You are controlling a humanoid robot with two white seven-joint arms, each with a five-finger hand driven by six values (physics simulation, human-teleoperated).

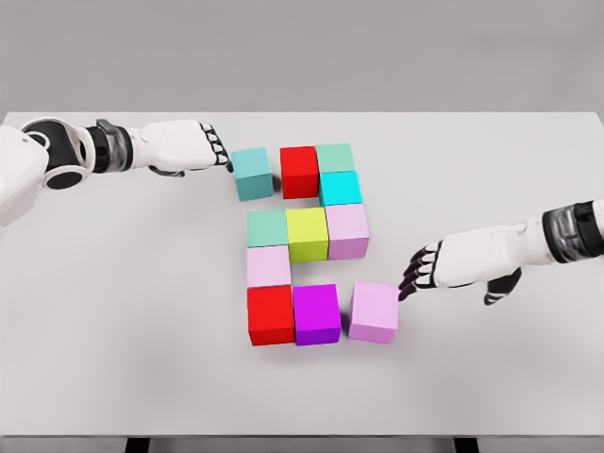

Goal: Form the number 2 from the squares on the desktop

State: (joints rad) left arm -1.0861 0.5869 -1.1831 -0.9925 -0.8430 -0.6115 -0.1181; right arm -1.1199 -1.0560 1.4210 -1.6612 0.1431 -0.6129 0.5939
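Coloured cubes lie on the white table (113,311) in a rough 2 shape. Top row: a teal cube (252,174) set slightly apart at the left, a red cube (299,171), a green cube (336,157) with a cyan cube (341,189) below it. Middle row: a green cube (267,228), a yellow-green cube (307,233), a pink cube (347,230). A pale pink cube (269,267) stands under it at the left. Bottom row: red (271,314), purple (317,313), and a pink cube (374,311) slightly askew. My left hand (219,148) touches the teal cube's left side, fingers extended. My right hand (415,272) has its fingertips at the bottom pink cube's right edge, holding nothing.
The table's front edge runs along the bottom of the view, with dark legs just below it. A grey wall rises behind the far edge.
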